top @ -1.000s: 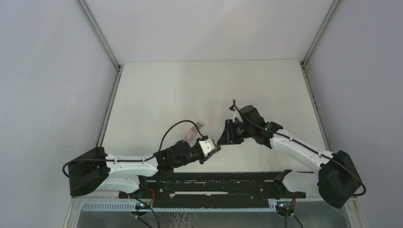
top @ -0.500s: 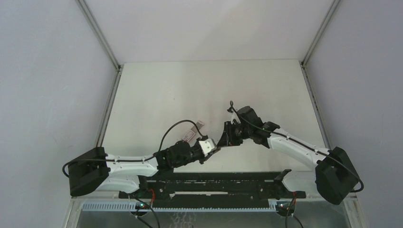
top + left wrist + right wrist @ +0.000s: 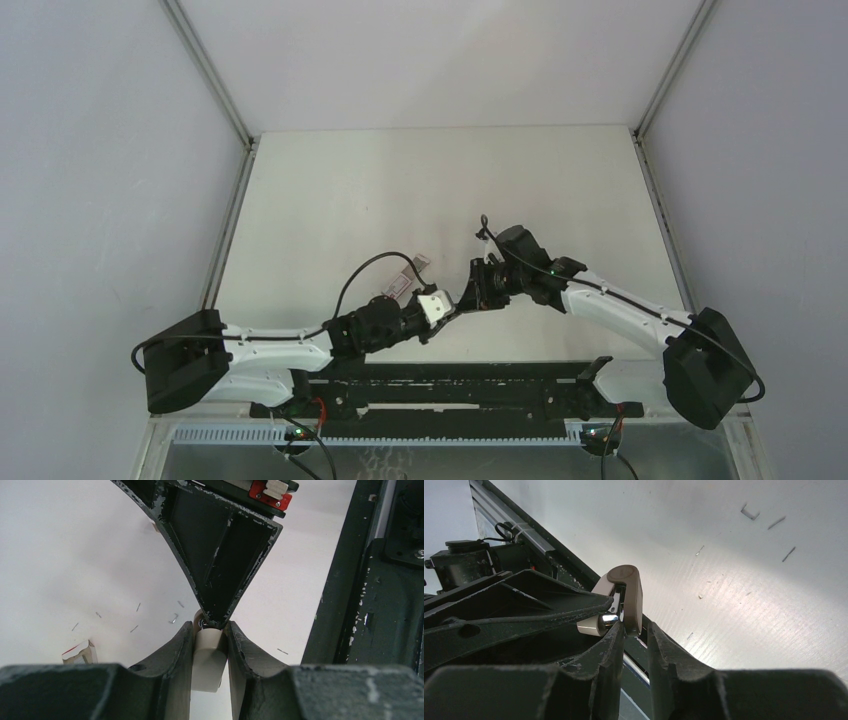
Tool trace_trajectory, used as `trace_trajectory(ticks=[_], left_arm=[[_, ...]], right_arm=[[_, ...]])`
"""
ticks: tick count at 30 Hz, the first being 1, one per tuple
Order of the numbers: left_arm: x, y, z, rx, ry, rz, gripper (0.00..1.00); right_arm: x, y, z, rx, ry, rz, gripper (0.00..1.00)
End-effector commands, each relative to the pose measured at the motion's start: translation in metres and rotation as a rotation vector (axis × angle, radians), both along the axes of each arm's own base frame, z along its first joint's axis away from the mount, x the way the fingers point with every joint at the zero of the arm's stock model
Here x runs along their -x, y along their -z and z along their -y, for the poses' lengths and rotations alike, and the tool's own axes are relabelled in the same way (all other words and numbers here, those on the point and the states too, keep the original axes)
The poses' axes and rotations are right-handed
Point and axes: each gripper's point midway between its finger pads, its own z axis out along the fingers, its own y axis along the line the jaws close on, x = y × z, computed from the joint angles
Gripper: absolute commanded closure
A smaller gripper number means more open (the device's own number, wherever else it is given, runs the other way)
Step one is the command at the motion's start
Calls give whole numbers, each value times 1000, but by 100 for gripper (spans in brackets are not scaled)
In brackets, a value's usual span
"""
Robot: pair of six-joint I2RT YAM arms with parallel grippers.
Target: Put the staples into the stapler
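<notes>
My left gripper (image 3: 209, 630) is shut on the stapler (image 3: 207, 659), a small beige body held above the table. In the right wrist view the stapler (image 3: 624, 592) has its taupe top arm swung upright over a cream base with a chrome part. My right gripper (image 3: 635, 630) meets it tip to tip. That raised arm stands between its narrowed fingertips, against one finger, with a sliver of gap to the other. The staples box (image 3: 400, 285), white and red, lies on the table behind the left gripper (image 3: 445, 312). A corner of the staples box (image 3: 80, 652) shows in the left wrist view.
Loose single staples (image 3: 173, 618) are scattered on the white table (image 3: 420, 190), and more loose staples (image 3: 749, 512) show in the right wrist view. A small pale piece (image 3: 418, 260) lies just beyond the box. The black base rail (image 3: 450, 385) runs along the near edge.
The right arm has edged left toward the left gripper and its jaws have narrowed around the stapler's raised arm. The left arm has stayed still with its hold.
</notes>
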Motion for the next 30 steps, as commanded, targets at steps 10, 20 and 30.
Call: trace_trajectory(ticks=[10, 20, 30], left_arm=[[0, -22, -1, 99, -1, 32, 100], [-7, -29, -7, 136, -58, 40, 69], [-29, -70, -33, 316, -310, -81, 6]], right_arm=[[4, -5, -16, -52, -39, -2, 83], [-4, -17, -15, -80, -20, 84, 100], [-51, -16, -2, -1, 178, 279, 100]])
